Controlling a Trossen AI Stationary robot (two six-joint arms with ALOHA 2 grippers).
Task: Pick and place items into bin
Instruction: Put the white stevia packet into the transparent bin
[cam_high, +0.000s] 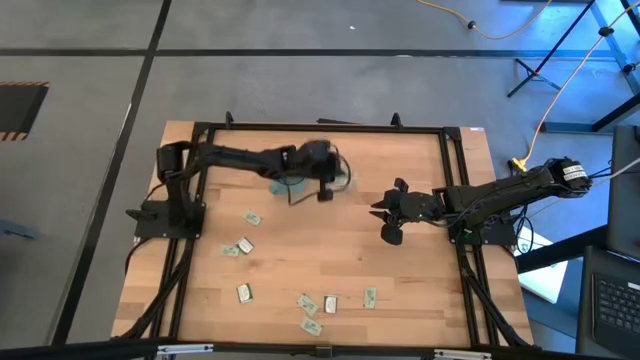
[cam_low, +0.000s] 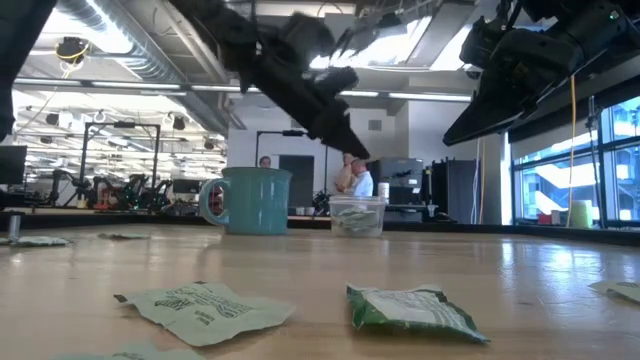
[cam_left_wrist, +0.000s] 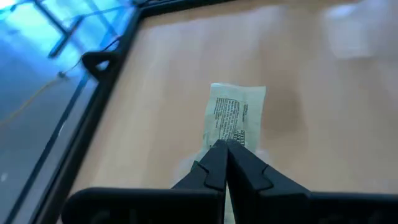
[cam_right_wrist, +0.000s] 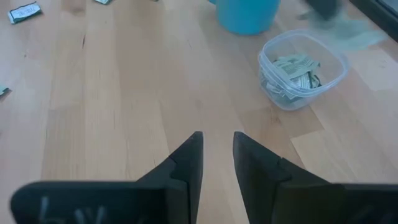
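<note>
Real chance of a miss from here: pale green packet (cam_left_wrist: 235, 116) pinched only by one short edge, most of its length hanging free beyond the fingertips, so liable to swing, twist or slide out if carried fast or released off-centre. Narrow target too, a small clear plastic cup (cam_right_wrist: 303, 67) already part-filled with packets, standing just beside the teal mug (cam_low: 247, 199); easy to drop the packet onto the rim, onto the wooden table (cam_high: 400, 270), or into the mug by mistake. Also possible to clip the light cup with the fingers on the way down and tip or shove it. Right arm close by as well, so some risk of crowding if both reach in at once. Left gripper (cam_left_wrist: 225, 147) shut tight, fingers together, clamped on that one packet edge, held above the table close to the mug and cup at the far middle of the table; touching nothing else as far as can be seen. Right gripper (cam_right_wrist: 217, 144) part-way apart with a clear gap between its fingers, holding nothing, hovering above bare wood to the right of the cup and facing it. Other loose packets (cam_high: 247, 243) scattered flat over the nearer half of the table, well apart from the cup, two of them (cam_low: 412, 306) lying close to the low camera, not yet collected.
</note>
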